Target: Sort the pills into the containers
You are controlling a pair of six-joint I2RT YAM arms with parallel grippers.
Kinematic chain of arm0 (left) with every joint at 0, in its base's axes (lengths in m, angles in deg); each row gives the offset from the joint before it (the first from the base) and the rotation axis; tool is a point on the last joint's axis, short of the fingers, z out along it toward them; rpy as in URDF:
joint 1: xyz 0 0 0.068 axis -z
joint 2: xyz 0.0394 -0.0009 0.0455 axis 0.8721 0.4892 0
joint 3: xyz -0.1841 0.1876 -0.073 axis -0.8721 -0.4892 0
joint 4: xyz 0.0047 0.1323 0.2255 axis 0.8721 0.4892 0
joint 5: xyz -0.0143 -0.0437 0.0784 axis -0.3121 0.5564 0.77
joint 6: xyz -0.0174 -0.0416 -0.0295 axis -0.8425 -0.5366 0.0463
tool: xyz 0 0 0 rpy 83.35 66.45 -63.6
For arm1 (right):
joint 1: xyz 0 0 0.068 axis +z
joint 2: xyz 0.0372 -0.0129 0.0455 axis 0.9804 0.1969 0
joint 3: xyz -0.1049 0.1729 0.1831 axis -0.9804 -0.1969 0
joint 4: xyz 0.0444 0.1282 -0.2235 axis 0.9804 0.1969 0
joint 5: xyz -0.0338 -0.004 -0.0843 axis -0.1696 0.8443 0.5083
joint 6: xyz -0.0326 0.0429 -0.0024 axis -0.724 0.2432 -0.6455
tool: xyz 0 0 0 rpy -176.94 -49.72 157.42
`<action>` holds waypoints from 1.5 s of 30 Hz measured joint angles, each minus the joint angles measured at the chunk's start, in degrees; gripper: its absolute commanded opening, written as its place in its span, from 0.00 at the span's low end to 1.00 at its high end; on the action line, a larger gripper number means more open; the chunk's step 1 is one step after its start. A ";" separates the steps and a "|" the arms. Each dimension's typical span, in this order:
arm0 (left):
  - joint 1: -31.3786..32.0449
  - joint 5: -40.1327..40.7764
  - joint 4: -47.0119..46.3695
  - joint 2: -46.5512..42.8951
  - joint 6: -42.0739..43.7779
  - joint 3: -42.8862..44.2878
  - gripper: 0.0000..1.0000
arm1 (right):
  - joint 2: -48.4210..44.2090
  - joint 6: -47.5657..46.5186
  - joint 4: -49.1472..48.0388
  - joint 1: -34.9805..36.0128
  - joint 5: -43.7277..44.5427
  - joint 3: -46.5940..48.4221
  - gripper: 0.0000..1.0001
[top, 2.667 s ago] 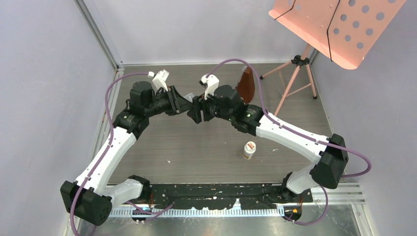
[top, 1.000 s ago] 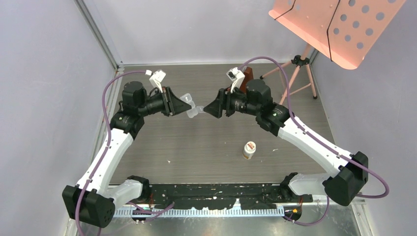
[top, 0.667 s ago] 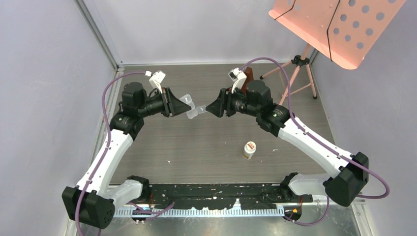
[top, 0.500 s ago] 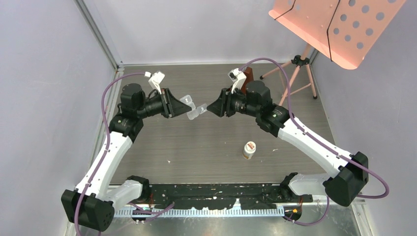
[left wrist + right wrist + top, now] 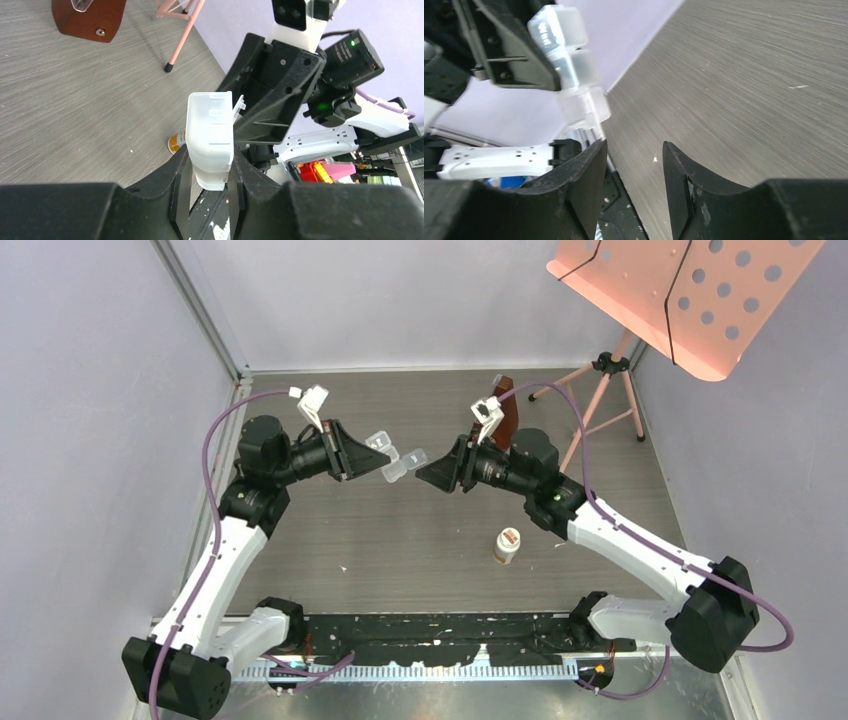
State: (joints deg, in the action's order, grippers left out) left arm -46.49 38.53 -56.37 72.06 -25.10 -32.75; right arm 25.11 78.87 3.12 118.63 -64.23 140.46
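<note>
My left gripper (image 5: 383, 462) is shut on one end of the container (image 5: 397, 462), a clear plastic strip box of square compartments, and holds it in the air over the far middle of the table. In the left wrist view the box (image 5: 210, 131) stands up between the fingers (image 5: 176, 176). My right gripper (image 5: 424, 476) is open and empty, facing the box from the right with a small gap. The right wrist view shows the box (image 5: 572, 75) up and to the left of the open gripper (image 5: 634, 155). No pills show in any view.
A white pill bottle with an orange label (image 5: 508, 545) stands on the table near the right arm; it also shows in the left wrist view (image 5: 176, 143). A brown wooden object (image 5: 505, 412) and a pink music stand (image 5: 690, 295) are at the back right.
The grippers were together at the box 2.7 s ago. The right gripper has since let go and drawn back to the right. The left gripper keeps the box.
</note>
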 measured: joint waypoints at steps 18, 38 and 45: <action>0.00 5.18 -0.50 -2.32 -3.37 -0.55 0.00 | -2.25 2.89 -13.77 4.04 -1.99 -2.97 0.72; 0.00 0.83 -0.48 -4.96 -3.34 -2.84 0.61 | 0.79 2.75 -13.25 4.04 -1.68 0.07 0.06; -0.22 5.79 5.99 -7.85 1.75 -2.67 0.99 | 0.81 0.44 -7.08 4.02 -0.15 0.90 0.06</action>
State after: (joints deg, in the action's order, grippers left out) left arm -46.71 44.33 -50.39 64.21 -23.35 -35.42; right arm 25.92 79.31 -3.97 122.65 -64.38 141.35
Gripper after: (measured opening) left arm 0.988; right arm 0.131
